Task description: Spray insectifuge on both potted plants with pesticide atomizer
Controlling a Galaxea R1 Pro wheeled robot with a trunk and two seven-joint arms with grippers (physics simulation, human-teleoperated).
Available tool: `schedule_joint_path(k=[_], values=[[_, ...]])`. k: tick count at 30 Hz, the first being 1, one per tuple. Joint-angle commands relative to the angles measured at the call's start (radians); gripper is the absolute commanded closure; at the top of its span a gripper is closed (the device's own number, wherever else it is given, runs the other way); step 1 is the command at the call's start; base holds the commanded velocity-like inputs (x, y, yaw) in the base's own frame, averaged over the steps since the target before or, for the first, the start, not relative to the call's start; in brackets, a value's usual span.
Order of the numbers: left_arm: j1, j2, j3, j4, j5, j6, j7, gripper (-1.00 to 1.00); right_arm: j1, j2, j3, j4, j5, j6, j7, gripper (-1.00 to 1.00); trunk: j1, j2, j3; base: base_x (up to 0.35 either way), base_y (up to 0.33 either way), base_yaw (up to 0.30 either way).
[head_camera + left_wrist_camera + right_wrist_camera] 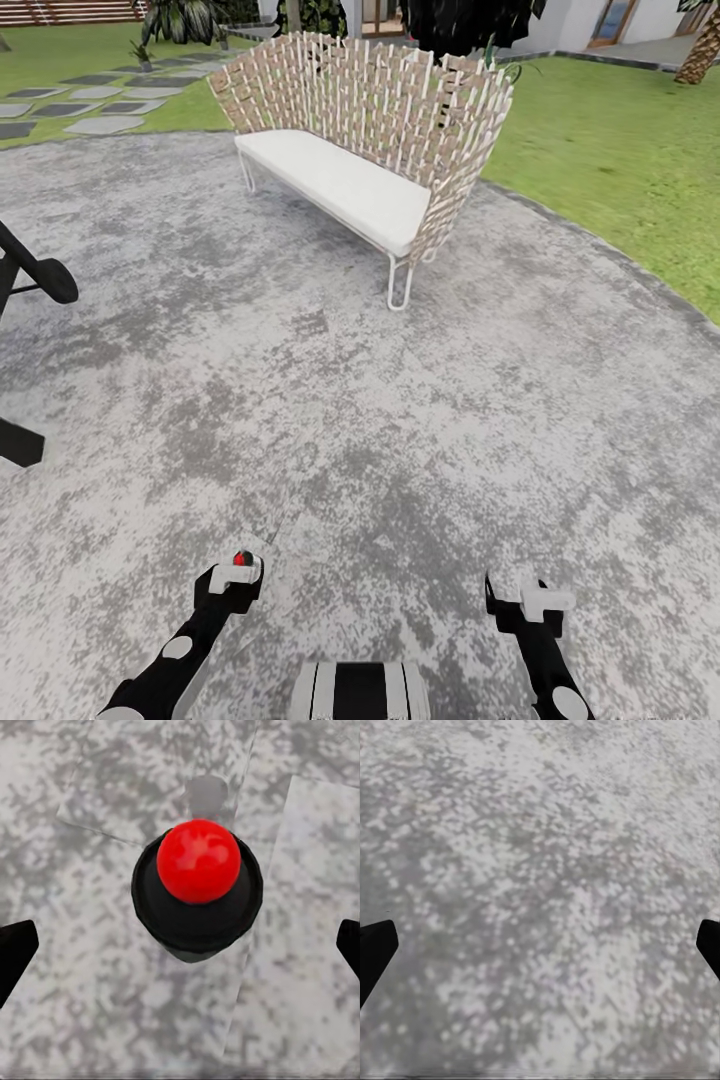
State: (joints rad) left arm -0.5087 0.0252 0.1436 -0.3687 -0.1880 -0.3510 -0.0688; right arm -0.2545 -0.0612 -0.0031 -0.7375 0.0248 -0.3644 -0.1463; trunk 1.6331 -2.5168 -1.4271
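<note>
The pesticide atomizer (198, 862) has a red ball top on a round black cap and a clear, nearly see-through body. It sits between the fingers of my left gripper (180, 949), which stand wide against the clear body's sides. From the head camera the red top (241, 557) shows at my left gripper (237, 575), low over the grey paving. My right gripper (530, 602) is open with nothing in it, over bare paving (540, 870). A small green plant (143, 55) stands far off by the stepping stones; I cannot tell if it is one of the potted plants.
A woven bench with a white cushion (345, 185) stands ahead on the round grey paved area (400, 420). A black legged frame (35, 275) juts in at the left edge. Lawn (620, 170) lies right; stepping stones (100, 105) lead off at the far left.
</note>
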Motion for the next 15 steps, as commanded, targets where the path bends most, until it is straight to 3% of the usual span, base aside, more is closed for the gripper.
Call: schedule_joint_path(k=[1,15], values=[[-0.001,-0.001,0.008,0.001,-0.007,-0.003,-0.007,-1.0,0.0,0.0,0.0,0.0,0.003,-0.002,-0.004,-1.0,0.0,0.0,-0.006,0.0,0.0,0.0],[-0.001,-0.002,0.008,0.001,-0.005,-0.005,-0.006,-1.0,0.0,0.0,0.002,0.001,0.003,-0.002,-0.004,-1.0,0.0,0.0,-0.009,0.022,0.0,-0.025]])
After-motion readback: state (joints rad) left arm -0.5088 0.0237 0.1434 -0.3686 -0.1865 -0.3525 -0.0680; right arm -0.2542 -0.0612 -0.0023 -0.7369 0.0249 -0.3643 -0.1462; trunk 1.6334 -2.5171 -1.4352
